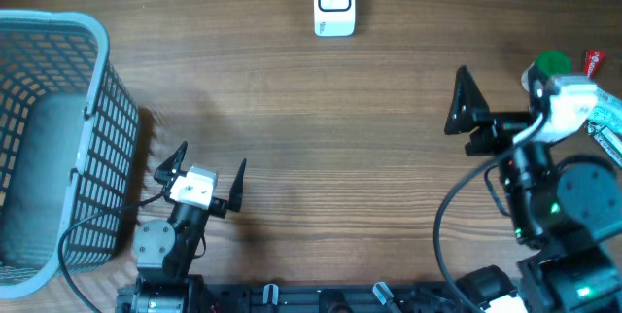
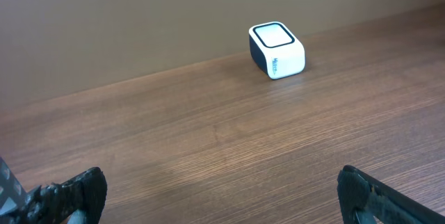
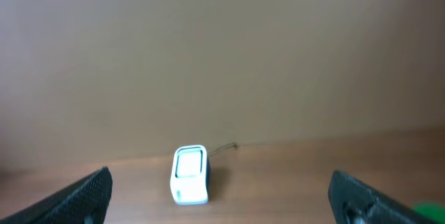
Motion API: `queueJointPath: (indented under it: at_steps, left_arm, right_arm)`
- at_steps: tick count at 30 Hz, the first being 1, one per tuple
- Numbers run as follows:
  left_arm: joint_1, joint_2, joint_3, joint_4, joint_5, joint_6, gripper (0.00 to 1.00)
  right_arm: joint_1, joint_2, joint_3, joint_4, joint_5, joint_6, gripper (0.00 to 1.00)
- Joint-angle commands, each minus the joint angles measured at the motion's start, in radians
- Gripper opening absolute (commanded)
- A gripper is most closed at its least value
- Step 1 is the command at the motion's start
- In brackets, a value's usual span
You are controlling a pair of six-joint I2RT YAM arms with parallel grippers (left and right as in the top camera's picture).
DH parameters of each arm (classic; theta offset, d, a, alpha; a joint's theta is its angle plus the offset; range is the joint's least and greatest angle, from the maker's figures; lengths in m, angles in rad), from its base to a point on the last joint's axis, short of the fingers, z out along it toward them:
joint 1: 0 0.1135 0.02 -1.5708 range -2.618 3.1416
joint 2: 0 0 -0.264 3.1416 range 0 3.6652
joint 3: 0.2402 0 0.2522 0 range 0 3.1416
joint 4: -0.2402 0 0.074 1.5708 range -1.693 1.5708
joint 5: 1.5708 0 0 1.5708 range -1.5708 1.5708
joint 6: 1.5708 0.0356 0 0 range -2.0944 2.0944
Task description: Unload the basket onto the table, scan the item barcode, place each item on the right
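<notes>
The white barcode scanner [image 1: 333, 2] stands at the far middle of the table, its window facing up; it also shows as the scanner [image 2: 277, 50] in the left wrist view and the scanner [image 3: 190, 175] in the right wrist view. Possible items lie at the far right, partly under the right arm: a green-capped thing [image 1: 552, 62], a red thing [image 1: 593, 60] and a white-and-teal pack [image 1: 608, 119]. No barcode shows. My left gripper [image 1: 213, 155] [image 2: 222, 196] is open and empty near the front left. My right gripper [image 1: 498, 99] [image 3: 221, 200] is open and empty, aimed toward the scanner.
A pale blue mesh basket [image 1: 97, 109] stands at the left edge, close beside the left arm. A thin cable runs from the scanner toward the table's back edge. A green blur [image 3: 427, 211] sits at the right wrist view's lower right corner.
</notes>
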Motion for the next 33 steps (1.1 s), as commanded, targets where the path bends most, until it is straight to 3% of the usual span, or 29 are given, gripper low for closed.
queueJointPath:
  at_steps: [1,7,14,19,23,25,30,33]
  left_arm:
    - [-0.003,-0.006,-0.005,-0.001,0.013,-0.006,1.00]
    - [-0.003,-0.006,-0.005,-0.001,0.013,-0.006,1.00]
    - [-0.003,-0.006,-0.005,-0.001,0.013,-0.006,1.00]
    - [-0.003,-0.006,-0.005,-0.002,0.013,-0.006,1.00]
    - [-0.003,-0.006,-0.005,-0.002,0.013,-0.006,1.00]
    - [-0.003,-0.006,-0.005,-0.001,0.013,-0.006,1.00]
    - [-0.003,-0.006,-0.005,-0.001,0.013,-0.006,1.00]
    - [-0.003,-0.006,-0.005,-0.002,0.013,-0.006,1.00]
  right_arm:
    - [-0.054,-0.156,-0.263,0.187,-0.016,0.149,1.00]
    - [-0.117,-0.410,-0.652,0.422,0.115,0.444,1.00]
    - [-0.328,-0.620,-0.799,0.406,0.048,0.450,1.00]
    - [-0.399,-0.620,-0.858,0.375,0.014,0.439,1.00]
    - [-0.399,-0.620,-0.858,0.319,-0.062,0.139,1.00]
    - [-0.399,-0.620,-0.858,0.288,-0.103,0.055,1.00]
    - [-0.399,-0.620,-0.858,0.276,-0.195,-0.100,1.00]
    - [-0.399,-0.620,-0.858,0.277,-0.193,-0.103,1.00]
